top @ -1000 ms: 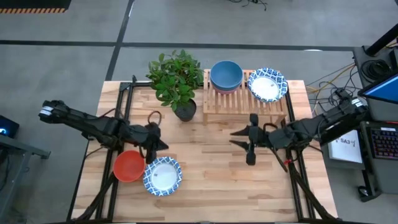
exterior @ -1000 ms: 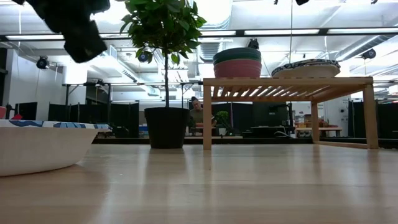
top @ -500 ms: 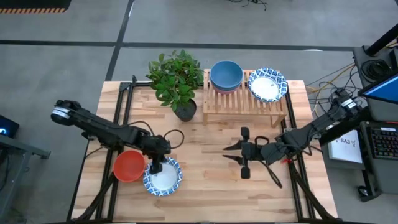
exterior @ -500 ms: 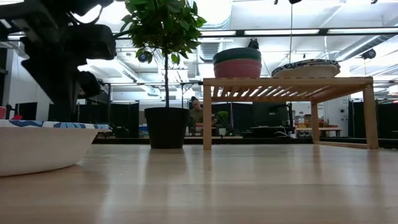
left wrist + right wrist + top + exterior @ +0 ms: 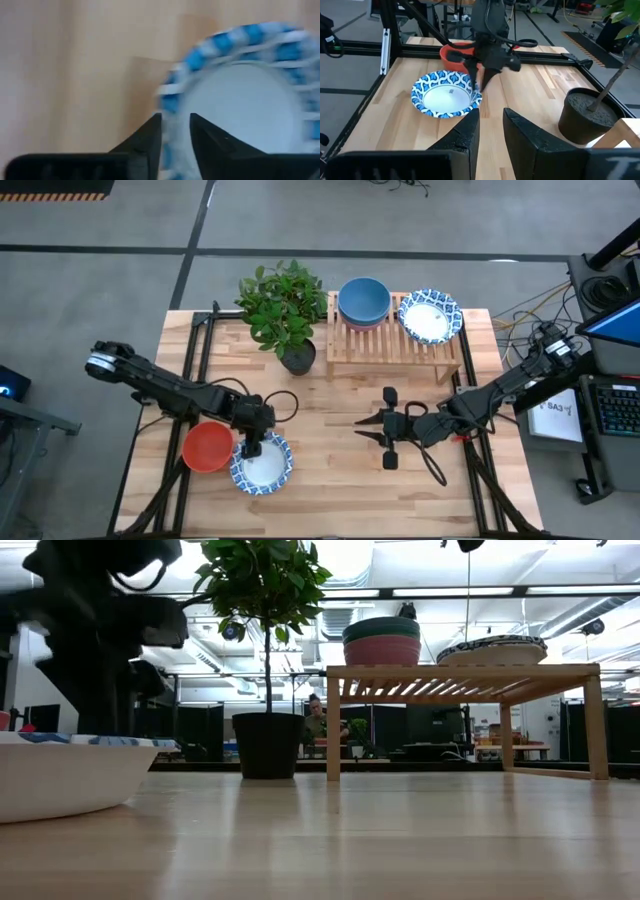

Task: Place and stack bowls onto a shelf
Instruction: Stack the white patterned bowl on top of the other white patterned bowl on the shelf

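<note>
I read no labels anywhere. My left tool (image 5: pixel 252 448) straddles the rim of the patterned bowl (image 5: pixel 263 463) on the tabletop (image 5: pixel 330 480), fingers slightly parted; my right tool (image 5: pixel 388 429) hangs nearly closed mid-tabletop.

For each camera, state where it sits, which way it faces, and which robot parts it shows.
High view: overhead, facing down; both arms, shelf.
Low view: tabletop height, facing the shelf; left arm's dark bulk.
Left wrist: faces down on the patterned bowl; its fingers straddle the rim.
Right wrist: faces across the table; own fingers, left gripper.
Shared: all four show that patterned bowl.
</note>
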Robot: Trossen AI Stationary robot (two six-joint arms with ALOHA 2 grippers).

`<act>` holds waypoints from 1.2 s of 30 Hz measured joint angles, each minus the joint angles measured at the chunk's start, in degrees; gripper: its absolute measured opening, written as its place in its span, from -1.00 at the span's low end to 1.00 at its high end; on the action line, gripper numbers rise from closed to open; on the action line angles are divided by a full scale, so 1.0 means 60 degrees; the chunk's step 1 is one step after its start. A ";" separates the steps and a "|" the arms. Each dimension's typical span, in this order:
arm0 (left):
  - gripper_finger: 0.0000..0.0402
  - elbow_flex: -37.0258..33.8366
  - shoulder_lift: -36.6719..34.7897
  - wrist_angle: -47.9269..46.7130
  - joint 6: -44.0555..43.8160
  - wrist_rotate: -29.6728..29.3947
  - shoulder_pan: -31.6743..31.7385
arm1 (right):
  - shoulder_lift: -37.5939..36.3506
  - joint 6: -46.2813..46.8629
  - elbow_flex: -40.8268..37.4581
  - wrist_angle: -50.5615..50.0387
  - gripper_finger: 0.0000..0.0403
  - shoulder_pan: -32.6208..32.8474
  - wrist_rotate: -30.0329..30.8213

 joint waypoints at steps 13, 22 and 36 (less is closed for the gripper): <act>-0.32 0.0000 0.1482 0.0228 0.0461 -0.0512 -0.0004 | 0.0008 0.0011 0.0000 0.0004 -0.63 0.0000 0.0000; -0.92 0.0047 0.1955 0.0326 0.0617 -0.0315 -0.0011 | 0.0008 0.0197 0.0007 0.0036 -0.65 -0.0004 0.0004; -1.00 -0.0018 -0.0183 0.0253 0.0200 -0.0901 0.0000 | 0.0935 0.1455 0.0011 0.0608 -0.51 -0.0409 0.0016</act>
